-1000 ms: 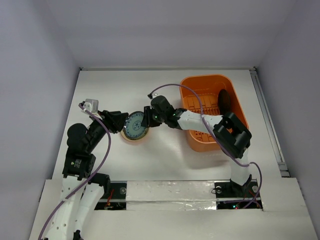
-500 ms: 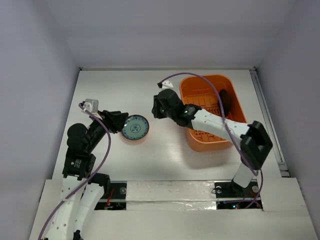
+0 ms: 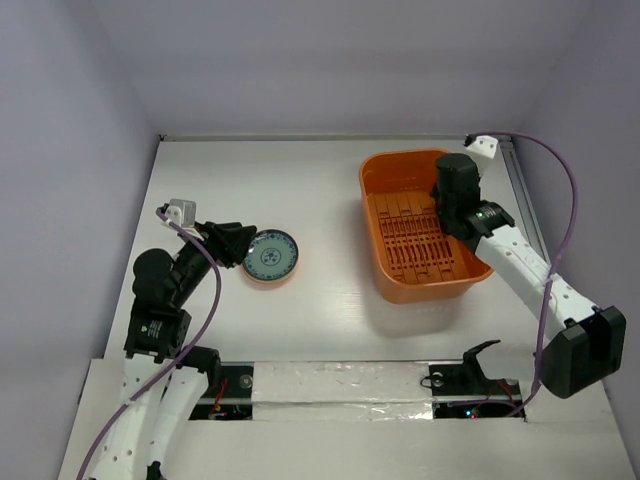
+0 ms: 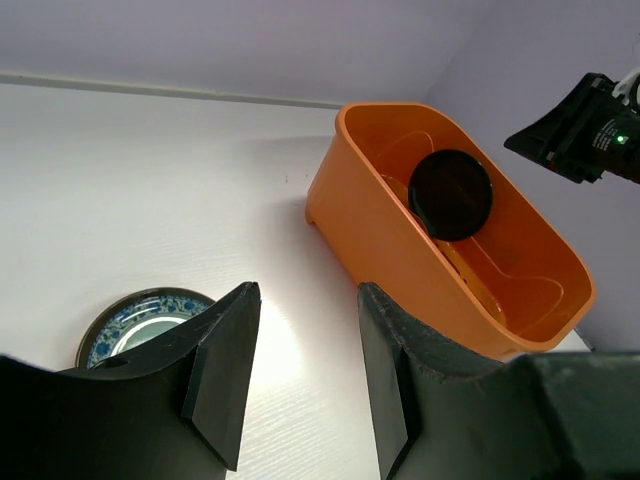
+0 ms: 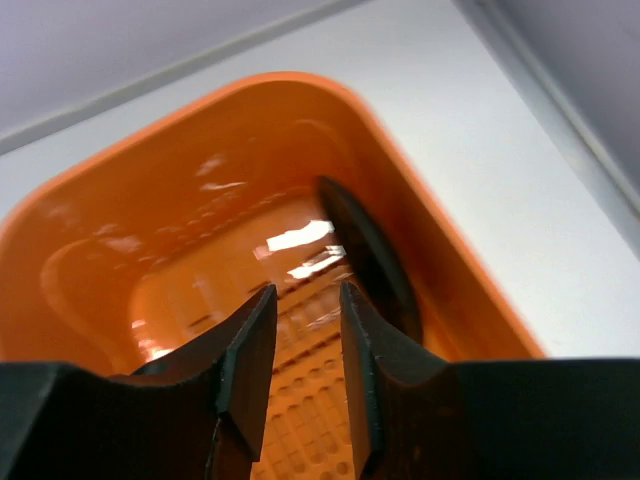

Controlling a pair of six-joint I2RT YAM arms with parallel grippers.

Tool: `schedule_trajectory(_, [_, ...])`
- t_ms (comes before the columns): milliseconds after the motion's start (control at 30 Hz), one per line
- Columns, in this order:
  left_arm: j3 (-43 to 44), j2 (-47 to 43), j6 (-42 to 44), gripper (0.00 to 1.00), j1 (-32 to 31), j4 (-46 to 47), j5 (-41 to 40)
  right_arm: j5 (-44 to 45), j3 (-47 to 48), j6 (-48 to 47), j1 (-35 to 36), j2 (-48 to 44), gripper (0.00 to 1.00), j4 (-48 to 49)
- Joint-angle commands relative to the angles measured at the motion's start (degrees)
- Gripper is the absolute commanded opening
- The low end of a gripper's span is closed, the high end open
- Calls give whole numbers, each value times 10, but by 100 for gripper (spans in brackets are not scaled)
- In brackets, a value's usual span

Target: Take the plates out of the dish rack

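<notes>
1. We see the left claw [image 4: 305,390] narrowly parted, empty, beside the patterned plate [image 3: 271,256] at left.
2. Our right claw [image 5: 305,370], narrow, empty, hangs over the black plate [image 4: 450,193] in the dish rack [image 4: 365,225].

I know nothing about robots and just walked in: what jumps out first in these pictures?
The bright orange rack on the right of the table grabs the eye. One black plate stands on edge inside it, and the right fingers hover open just above. Over to the left, a blue plate lies flat beside the open left fingers.
</notes>
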Motion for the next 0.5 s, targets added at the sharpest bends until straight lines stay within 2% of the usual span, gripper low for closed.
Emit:
schedule_trajectory(0, [17, -7, 1, 41, -4, 23, 7, 39, -10, -26, -34, 15, 47, -23])
schedule_trajectory(333, [17, -12, 1, 41, -9, 24, 5, 12, -24, -36, -84, 79, 48, -34])
schedule_trajectory(467, [17, -15, 1, 41, -14, 22, 4, -5, -19, -43, -90, 109, 42, -24])
